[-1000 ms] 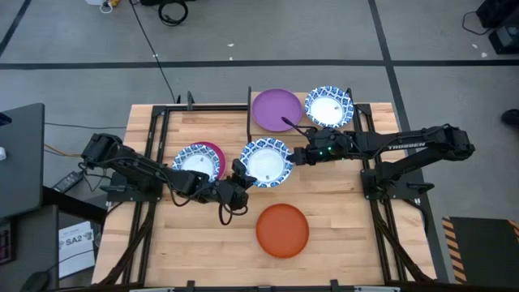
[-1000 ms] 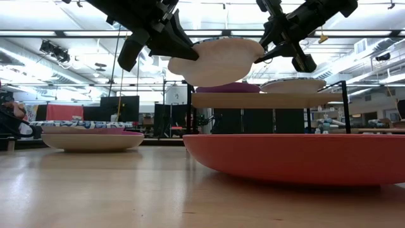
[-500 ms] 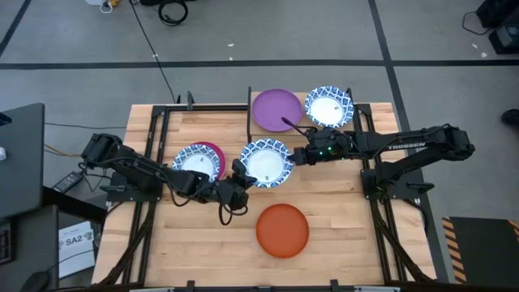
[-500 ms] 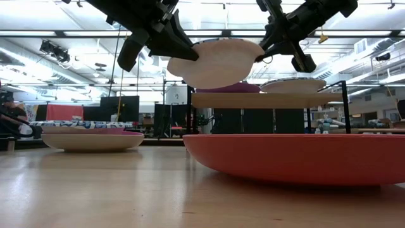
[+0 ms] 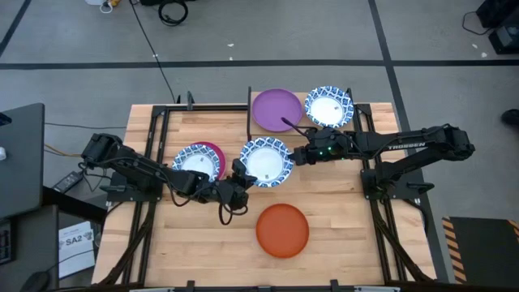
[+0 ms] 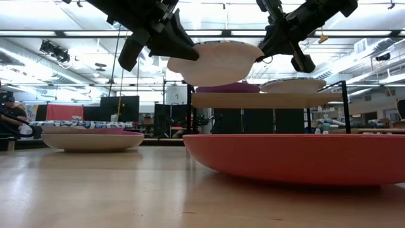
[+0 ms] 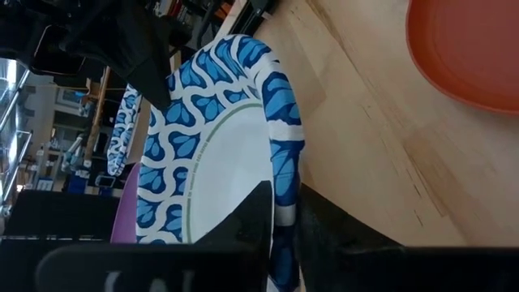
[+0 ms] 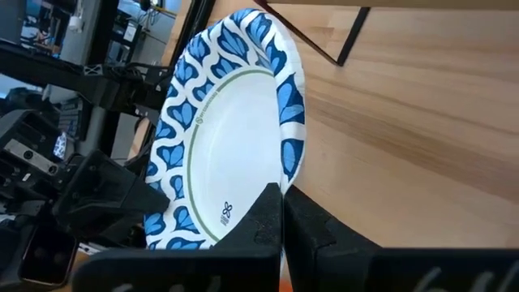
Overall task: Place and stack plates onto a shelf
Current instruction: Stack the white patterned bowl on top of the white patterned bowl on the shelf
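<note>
Grippers both pinched narrow on one blue-rimmed plate [image 5: 267, 162]: left gripper [image 5: 241, 173] on the rim nearest its own arm, right gripper [image 5: 296, 156] on the opposite rim, with a dark finger [image 7: 258, 212] lying over the patterned edge in the left wrist view and another finger [image 8: 270, 217] doing the same in the right wrist view. Probably a two-sided hold to keep the thin plate from sagging or tipping, or a handover from one arm to the other; cannot say which. Held clear of the table, in front of the shelf [image 6: 253, 100] and, in the low view, a little higher than its board, a sensible height for sliding in over the top. Already on the shelf: a purple plate [image 5: 276, 109] and beside it another blue-rimmed plate [image 5: 329, 106]. Off to the left on the table, a further blue-rimmed plate [image 5: 195, 161] sitting on a magenta plate [image 5: 217, 152]; nearer the front edge, an orange plate [image 5: 282, 229] alone. Carried plate face up, close to level, hollow side toward the ceiling. Round, so no long axis of its own; only the line between the two grips, running across the table from left arm to right arm and angled slightly toward the shelf at the right-hand end.
</note>
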`<state>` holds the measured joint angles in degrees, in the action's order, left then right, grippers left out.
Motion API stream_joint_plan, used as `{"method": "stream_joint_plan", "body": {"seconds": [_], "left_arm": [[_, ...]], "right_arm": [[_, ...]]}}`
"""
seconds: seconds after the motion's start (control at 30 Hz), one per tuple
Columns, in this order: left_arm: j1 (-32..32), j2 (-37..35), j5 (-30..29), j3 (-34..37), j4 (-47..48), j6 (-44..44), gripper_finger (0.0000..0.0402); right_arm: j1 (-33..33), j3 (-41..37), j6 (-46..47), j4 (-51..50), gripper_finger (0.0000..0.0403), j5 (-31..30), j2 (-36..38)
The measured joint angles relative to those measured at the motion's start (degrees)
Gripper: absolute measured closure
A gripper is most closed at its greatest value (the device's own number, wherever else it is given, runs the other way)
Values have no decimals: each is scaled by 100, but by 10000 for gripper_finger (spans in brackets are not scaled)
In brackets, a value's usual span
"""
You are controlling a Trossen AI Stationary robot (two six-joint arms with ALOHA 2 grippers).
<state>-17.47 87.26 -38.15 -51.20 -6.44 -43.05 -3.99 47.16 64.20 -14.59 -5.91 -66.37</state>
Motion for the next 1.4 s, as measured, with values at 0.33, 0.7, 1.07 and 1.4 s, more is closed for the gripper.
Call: {"method": "stream_joint_plan", "body": {"seconds": [0.33, 0.7, 1.07, 1.4], "left_arm": [[0, 0, 0, 0, 9, 42, 275], [-11, 0, 2, 0, -75, 46, 222], [-11, 0, 4, 0, -72, 48, 216], [-11, 0, 5, 0, -70, 50, 216]], "right_arm": [[-86, 0, -302, 369, 397, -90, 1], [-450, -2, -552, 491, 397, -48, 262], [-833, -2, -839, 599, 398, -58, 954], [-1152, -2, -1193, 496, 398, -499, 1980]]}}
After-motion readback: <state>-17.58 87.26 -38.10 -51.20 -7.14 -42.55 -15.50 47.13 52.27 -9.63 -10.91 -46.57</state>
